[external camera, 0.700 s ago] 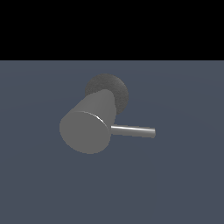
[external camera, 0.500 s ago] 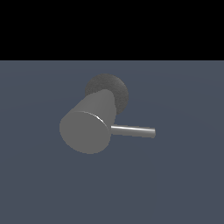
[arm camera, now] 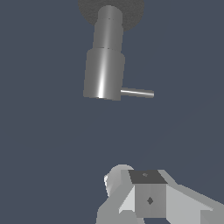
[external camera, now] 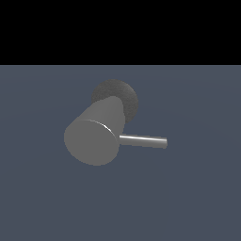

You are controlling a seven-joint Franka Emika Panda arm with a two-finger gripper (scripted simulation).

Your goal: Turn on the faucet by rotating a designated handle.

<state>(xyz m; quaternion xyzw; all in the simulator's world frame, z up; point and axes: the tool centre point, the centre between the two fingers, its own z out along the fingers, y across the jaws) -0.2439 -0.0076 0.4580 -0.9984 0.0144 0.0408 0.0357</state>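
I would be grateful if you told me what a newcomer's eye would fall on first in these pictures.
The eye goes first to the faucet, a thick matte grey cylinder in the middle of the exterior view, its flat round end face turned toward the camera and a darker rough base behind it. Next comes the handle, a thin shiny rod projecting toward the exterior view's right. In the wrist view the white hand sits well apart from the faucet, touching nothing.

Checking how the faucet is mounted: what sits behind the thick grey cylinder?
Behind the faucet sits a darker, rough round base, partly showing past the cylinder. Where the two join is covered by the cylinder. The handle sticks out sideways, not behind.
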